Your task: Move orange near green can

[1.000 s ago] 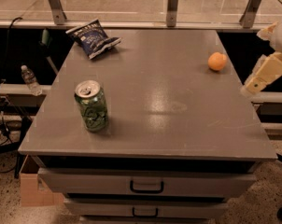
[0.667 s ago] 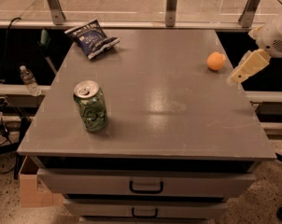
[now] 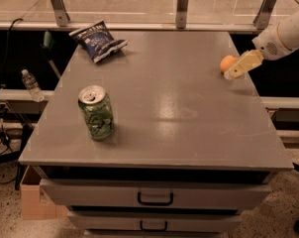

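The orange (image 3: 227,62) is a small round fruit near the right edge of the grey table (image 3: 189,133). My gripper (image 3: 241,66) comes in from the right on a white arm and sits right beside the orange, partly covering its right side. The green can (image 3: 96,112) stands upright at the front left of the table, far from the orange, its silver top with pull tab facing up.
A dark blue crinkled chip bag (image 3: 99,40) lies at the back left. A plastic bottle (image 3: 30,85) stands off the table to the left. Drawers with handles (image 3: 155,198) are under the front edge. A railing runs behind the table.
My gripper has moved left and down from beyond the table's right edge to right beside the orange. The orange and can have not moved.
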Available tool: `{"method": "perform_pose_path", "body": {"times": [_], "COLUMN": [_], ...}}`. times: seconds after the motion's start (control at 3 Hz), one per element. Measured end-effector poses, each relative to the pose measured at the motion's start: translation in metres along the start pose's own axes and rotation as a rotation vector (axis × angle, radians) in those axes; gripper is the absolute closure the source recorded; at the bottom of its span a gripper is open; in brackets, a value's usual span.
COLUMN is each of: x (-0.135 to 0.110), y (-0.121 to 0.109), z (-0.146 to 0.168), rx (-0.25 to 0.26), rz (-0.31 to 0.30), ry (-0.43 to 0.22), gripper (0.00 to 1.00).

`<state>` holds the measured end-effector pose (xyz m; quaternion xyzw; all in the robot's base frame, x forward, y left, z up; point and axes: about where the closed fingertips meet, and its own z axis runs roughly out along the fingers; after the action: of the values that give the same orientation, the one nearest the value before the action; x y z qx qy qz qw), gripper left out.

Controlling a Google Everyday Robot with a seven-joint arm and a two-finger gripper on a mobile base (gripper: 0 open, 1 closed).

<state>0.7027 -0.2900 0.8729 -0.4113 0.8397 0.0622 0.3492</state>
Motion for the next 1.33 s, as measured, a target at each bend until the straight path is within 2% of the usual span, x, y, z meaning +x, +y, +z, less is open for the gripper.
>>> {"method": "perform_pose_path", "body": {"times": [0.33, 0.67, 1.0, 1.33], "x": [0.003, 0.006, -0.003, -0.026], "y": [-0.008, -0.007, 0.011, 0.056], "z": [0.022, 0.027, 0.015, -0.014], "rx": [-0.028, -0.056, -0.120, -0.253], "rz": [0.067, 0.102, 0.087, 0.003], "ry": [-0.012, -0.023, -0.054, -0.120], "gripper": [0.16, 0.39, 0.63, 0.86]}}
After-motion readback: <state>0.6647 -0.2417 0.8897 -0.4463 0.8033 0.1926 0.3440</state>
